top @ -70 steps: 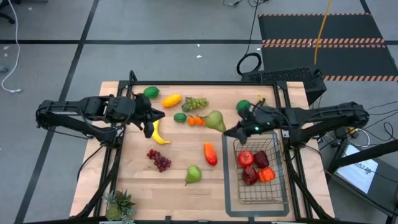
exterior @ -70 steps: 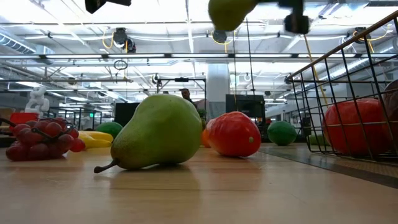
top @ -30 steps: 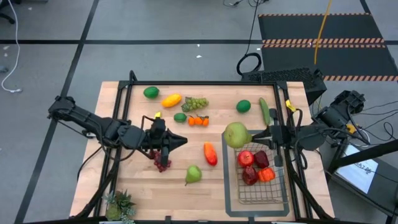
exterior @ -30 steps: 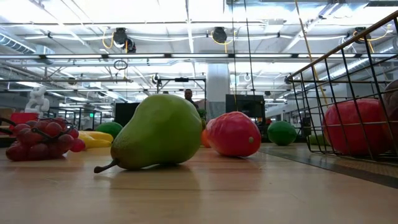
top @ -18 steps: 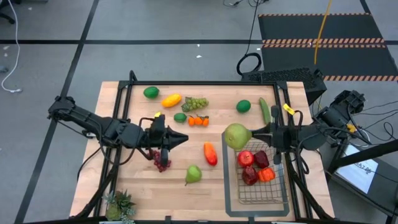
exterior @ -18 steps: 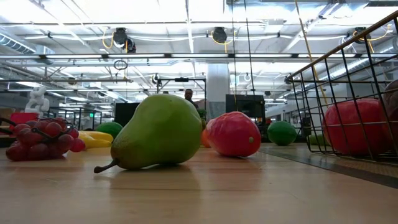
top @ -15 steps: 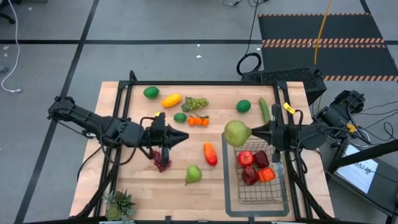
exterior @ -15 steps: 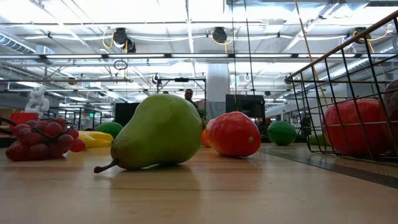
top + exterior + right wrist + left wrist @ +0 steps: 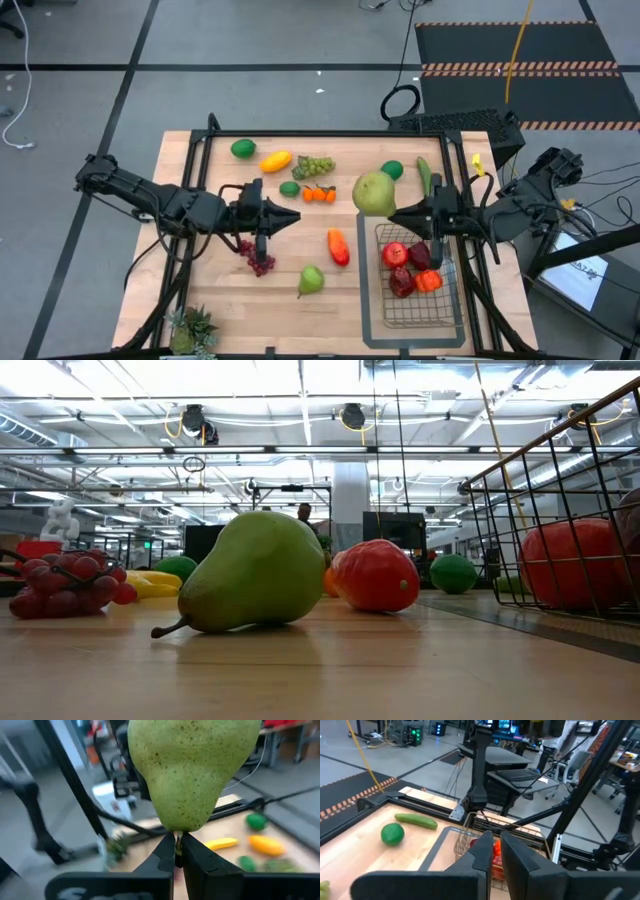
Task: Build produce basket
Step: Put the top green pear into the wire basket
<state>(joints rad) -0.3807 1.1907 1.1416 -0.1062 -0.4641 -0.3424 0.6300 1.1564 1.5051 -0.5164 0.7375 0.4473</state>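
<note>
The right end effector is clamped on the stem of a large green speckled pear, holding it in the air just beside the far corner of the rectangular dark wire-mesh basket. In the right wrist view its fingers pinch together under the pear's narrow end. The basket sits on the light wooden worktop and holds several red pieces of fruit. The left end effector, fingers together and empty, hangs above the worktop close to a bunch of dark red grapes. Elsewhere on the worktop lie a smaller green pear, a red-orange fruit, what seems to be a banana, a cucumber and limes.
</note>
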